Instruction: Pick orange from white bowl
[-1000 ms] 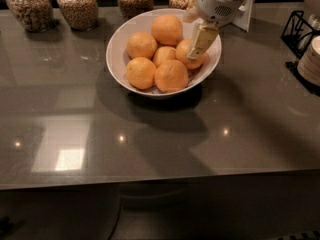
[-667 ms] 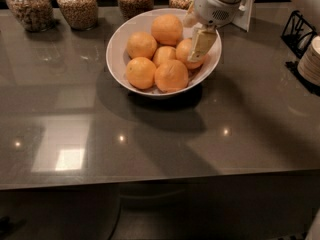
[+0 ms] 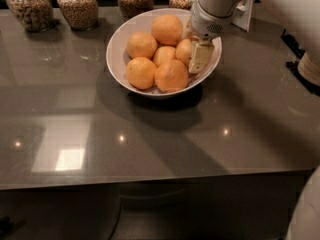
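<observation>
The white bowl (image 3: 120, 39) stands at the back middle of the dark grey counter and holds several oranges. My gripper (image 3: 196, 58) reaches down from the upper right into the bowl's right side, against the rightmost orange (image 3: 183, 50), which it partly hides. No dark speck shows on any orange, so I cannot tell which is the marked one. Other oranges lie at the back (image 3: 167, 29), left (image 3: 141, 44) and front (image 3: 171, 76) of the bowl.
Several glass jars of grain (image 3: 77, 6) line the counter's back edge. A white object (image 3: 310, 69) and black items (image 3: 300, 64) sit at the right edge. The robot's arm (image 3: 280, 9) crosses the upper right. The counter's front edge (image 3: 150, 181) runs below.
My gripper has sunk a little lower into the right side of the bowl. The oranges and the bowl have not moved.
</observation>
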`<state>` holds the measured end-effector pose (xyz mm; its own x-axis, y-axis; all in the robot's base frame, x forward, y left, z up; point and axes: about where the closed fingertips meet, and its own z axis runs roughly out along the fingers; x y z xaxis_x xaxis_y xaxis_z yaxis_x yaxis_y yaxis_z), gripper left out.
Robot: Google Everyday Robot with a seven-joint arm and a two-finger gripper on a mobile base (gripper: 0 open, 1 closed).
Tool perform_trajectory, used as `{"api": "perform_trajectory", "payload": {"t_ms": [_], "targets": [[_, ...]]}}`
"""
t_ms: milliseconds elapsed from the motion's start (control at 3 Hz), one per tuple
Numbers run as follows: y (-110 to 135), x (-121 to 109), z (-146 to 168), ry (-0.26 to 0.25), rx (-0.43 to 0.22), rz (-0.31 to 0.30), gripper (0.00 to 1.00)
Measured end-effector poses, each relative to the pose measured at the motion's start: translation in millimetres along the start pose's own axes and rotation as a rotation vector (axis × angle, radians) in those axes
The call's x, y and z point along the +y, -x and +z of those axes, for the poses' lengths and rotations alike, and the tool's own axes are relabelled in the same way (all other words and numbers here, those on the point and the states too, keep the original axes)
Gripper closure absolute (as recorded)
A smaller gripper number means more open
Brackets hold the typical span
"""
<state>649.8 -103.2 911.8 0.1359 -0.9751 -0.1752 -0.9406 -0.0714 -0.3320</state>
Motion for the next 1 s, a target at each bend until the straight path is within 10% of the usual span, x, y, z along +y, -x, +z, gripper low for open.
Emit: {"api": "perform_trajectory", "payload": {"t_ms": [333, 1000], "targets": [[-0.6, -2.1, 4.1, 0.000, -0.001, 0.001, 0.35], [-4.4, 1.1, 4.8, 0.002, -0.015, 0.001, 0.77]]}}
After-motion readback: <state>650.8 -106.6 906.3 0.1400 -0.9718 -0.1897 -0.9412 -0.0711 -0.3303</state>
